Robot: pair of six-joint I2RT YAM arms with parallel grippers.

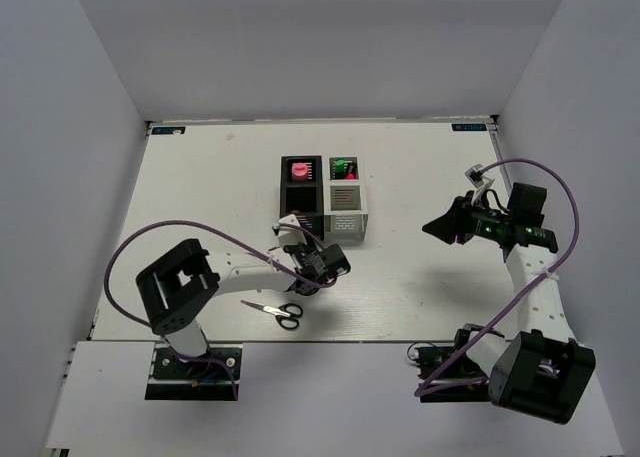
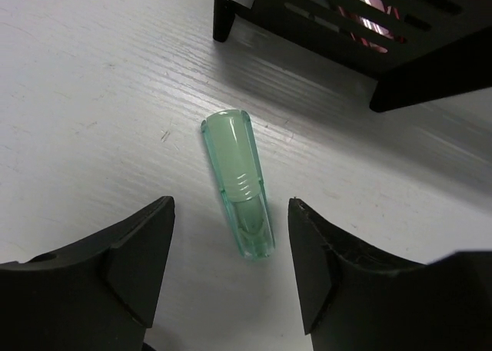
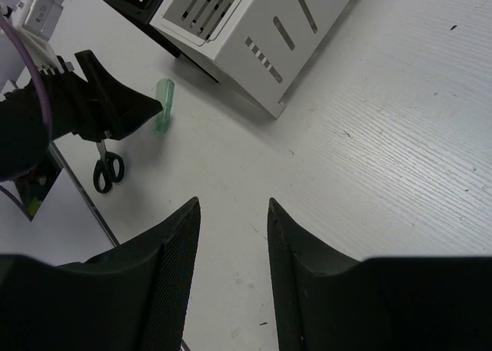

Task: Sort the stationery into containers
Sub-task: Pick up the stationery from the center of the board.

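A pale green capsule-shaped piece (image 2: 238, 186) lies flat on the table, just in front of a black slatted container (image 2: 361, 28). My left gripper (image 2: 231, 205) is open, a finger on each side of the capsule's near end, neither touching it. In the top view this gripper (image 1: 288, 229) sits at the front left corner of the container cluster (image 1: 325, 192). The back black box holds a pink tube (image 1: 300, 170); the back white box holds highlighters (image 1: 345, 166). Black-handled scissors (image 1: 276, 312) lie near the front edge. My right gripper (image 1: 440, 227) hangs open and empty, right of the cluster.
The right wrist view shows the white container (image 3: 254, 36), the green capsule (image 3: 164, 104), the left gripper (image 3: 115, 105) and the scissors (image 3: 108, 170) beyond my right gripper (image 3: 232, 203). White walls enclose the table on three sides.
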